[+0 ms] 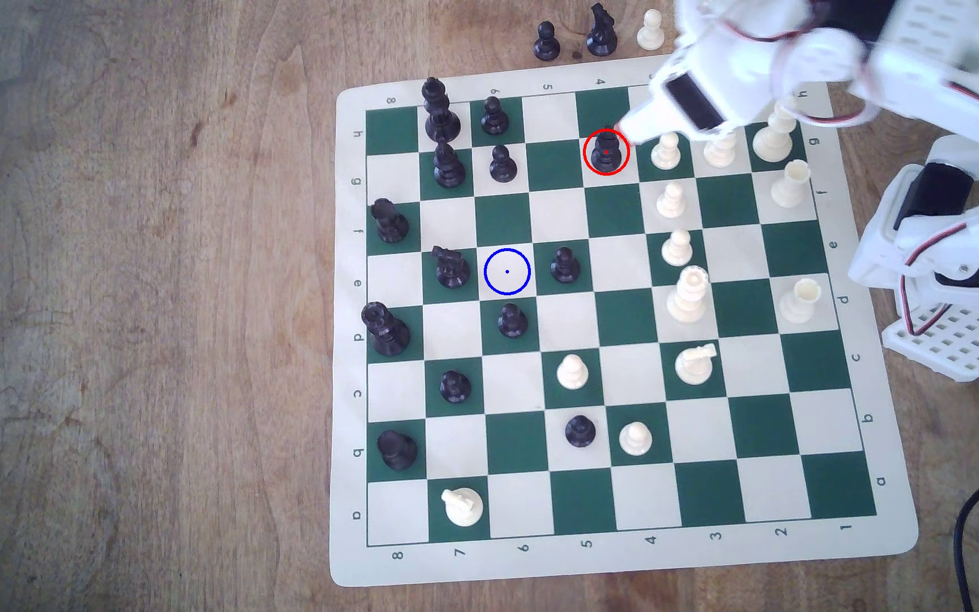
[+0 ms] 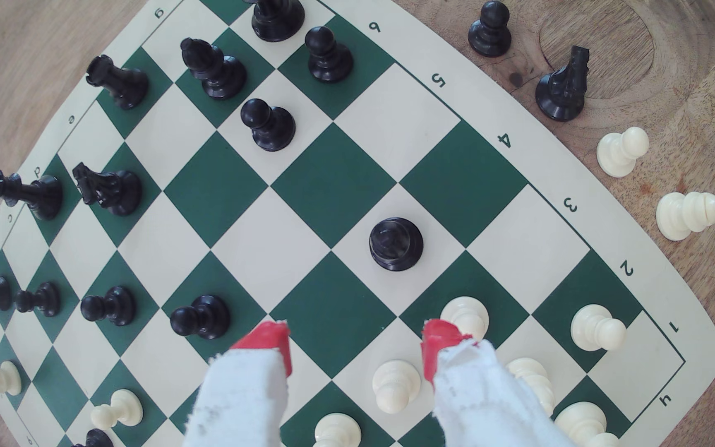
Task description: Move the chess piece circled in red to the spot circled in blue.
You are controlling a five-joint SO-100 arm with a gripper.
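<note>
Your gripper [image 2: 353,344] hangs above the board with its red-tipped fingers [image 2: 270,339] spread wide, holding nothing and touching nothing. The black bishop [image 1: 605,150] stands upright on its cream square, ringed red, just off the gripper tip. From that bishop, the blue-ringed square [image 1: 507,271] lies well apart, beside the black knight [image 1: 449,268].

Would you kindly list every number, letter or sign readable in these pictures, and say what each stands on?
"8 7 6 5 4 3 2 1": near border of the chess mat.
"h g f e d c b a": its side borders; several are blurred.
Red ring: around the black bishop.
Blue ring: on a cream square.
No brand is legible.
</note>
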